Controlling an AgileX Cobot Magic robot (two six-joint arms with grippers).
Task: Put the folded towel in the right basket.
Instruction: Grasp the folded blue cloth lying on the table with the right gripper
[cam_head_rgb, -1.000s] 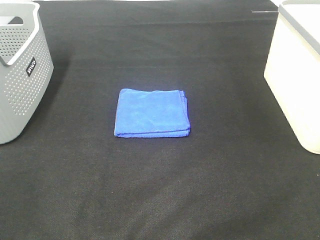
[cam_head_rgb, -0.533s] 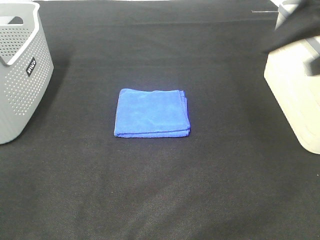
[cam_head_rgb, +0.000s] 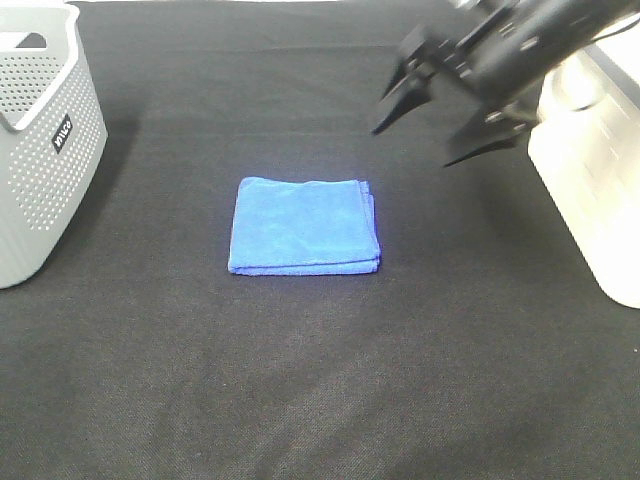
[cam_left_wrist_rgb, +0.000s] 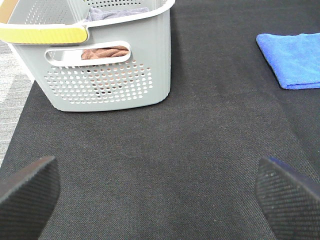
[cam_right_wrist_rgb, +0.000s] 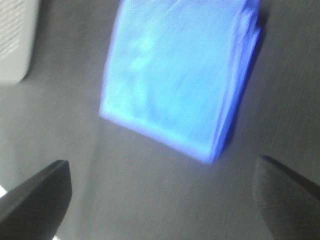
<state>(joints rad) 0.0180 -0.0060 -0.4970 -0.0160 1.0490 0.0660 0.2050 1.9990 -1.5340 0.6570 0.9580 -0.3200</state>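
Note:
The folded blue towel (cam_head_rgb: 304, 226) lies flat on the black cloth in the middle of the table; it also shows in the left wrist view (cam_left_wrist_rgb: 295, 57) and, blurred, in the right wrist view (cam_right_wrist_rgb: 182, 75). My right gripper (cam_head_rgb: 420, 140) is open and empty in the air, up and to the right of the towel, reaching in from the white right basket (cam_head_rgb: 590, 180). My left gripper (cam_left_wrist_rgb: 160, 200) is open and empty high over the cloth beside the grey left basket (cam_left_wrist_rgb: 107, 75), out of the high view.
The grey perforated left basket (cam_head_rgb: 40, 140) stands at the table's far left and holds brown and grey cloths (cam_left_wrist_rgb: 105, 51). The black cloth (cam_head_rgb: 320, 380) covers the table.
My right arm has swung in from the upper right corner over the white basket toward the towel, with jaws open. The towel and baskets have not moved.

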